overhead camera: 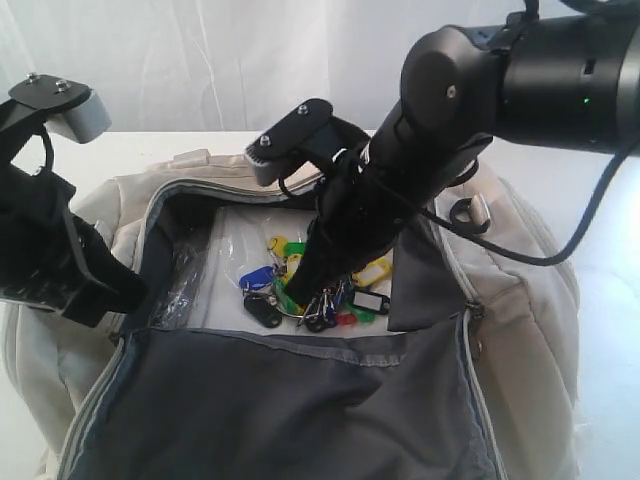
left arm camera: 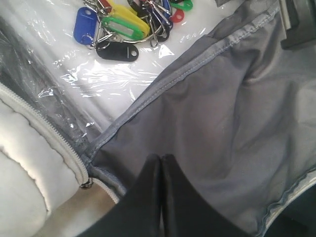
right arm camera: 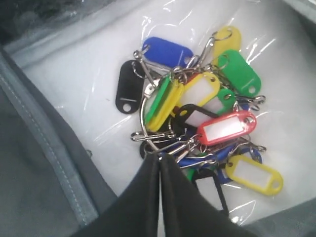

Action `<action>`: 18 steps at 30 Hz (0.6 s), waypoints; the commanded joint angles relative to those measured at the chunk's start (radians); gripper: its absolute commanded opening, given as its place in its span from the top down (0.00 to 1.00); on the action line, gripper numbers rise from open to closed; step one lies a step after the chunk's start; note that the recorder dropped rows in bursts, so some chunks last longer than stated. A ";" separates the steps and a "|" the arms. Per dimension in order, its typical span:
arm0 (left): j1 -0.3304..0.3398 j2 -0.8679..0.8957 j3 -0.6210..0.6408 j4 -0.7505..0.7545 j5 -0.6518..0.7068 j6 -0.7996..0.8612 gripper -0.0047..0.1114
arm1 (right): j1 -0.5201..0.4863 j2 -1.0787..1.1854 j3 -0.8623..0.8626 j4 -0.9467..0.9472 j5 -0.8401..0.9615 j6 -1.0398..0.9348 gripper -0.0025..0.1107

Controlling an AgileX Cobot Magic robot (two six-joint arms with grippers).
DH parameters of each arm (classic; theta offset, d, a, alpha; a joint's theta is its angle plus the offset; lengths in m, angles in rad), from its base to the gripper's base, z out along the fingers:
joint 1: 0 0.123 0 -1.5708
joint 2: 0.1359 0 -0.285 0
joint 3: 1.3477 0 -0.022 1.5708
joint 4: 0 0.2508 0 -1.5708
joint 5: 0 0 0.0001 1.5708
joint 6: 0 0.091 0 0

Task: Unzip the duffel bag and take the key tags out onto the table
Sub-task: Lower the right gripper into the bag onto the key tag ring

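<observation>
The cream duffel bag (overhead camera: 530, 300) lies unzipped on the white table (overhead camera: 600, 210), its dark grey lining flap (overhead camera: 300, 400) folded toward the front. The key tags (overhead camera: 268, 292) are inside, on a plastic-wrapped white panel. My right gripper (overhead camera: 318, 300) reaches down into the opening. In the right wrist view it (right arm camera: 159, 159) is shut and empty above the key tags (right arm camera: 222, 128). My left gripper (overhead camera: 122, 292) sits at the left edge of the opening. Seen from the left wrist, it (left arm camera: 161, 158) is shut over the lining (left arm camera: 222, 113), with nothing visible between its fingers.
The zipper track (left arm camera: 44, 128) and a dark pull (left arm camera: 87, 184) run along the bag's left rim. Crinkled clear plastic (left arm camera: 98, 79) covers the bag's floor. A D-ring strap (overhead camera: 470, 213) lies on the bag's right side. The right arm's bulk (overhead camera: 560, 70) hangs above the bag.
</observation>
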 commanded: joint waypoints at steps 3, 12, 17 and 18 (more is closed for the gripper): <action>0.001 0.002 0.008 -0.022 0.009 -0.003 0.96 | 0.011 0.035 -0.006 -0.002 0.017 -0.298 0.76; 0.001 0.002 0.008 -0.025 0.014 -0.003 0.96 | 0.039 0.121 -0.006 -0.014 -0.033 -0.608 0.46; 0.001 0.002 0.008 -0.025 0.014 -0.003 0.96 | 0.039 0.165 -0.006 -0.070 -0.057 -0.563 0.46; 0.001 0.002 0.008 -0.025 0.014 -0.003 0.96 | 0.039 0.175 -0.006 -0.100 -0.065 -0.530 0.46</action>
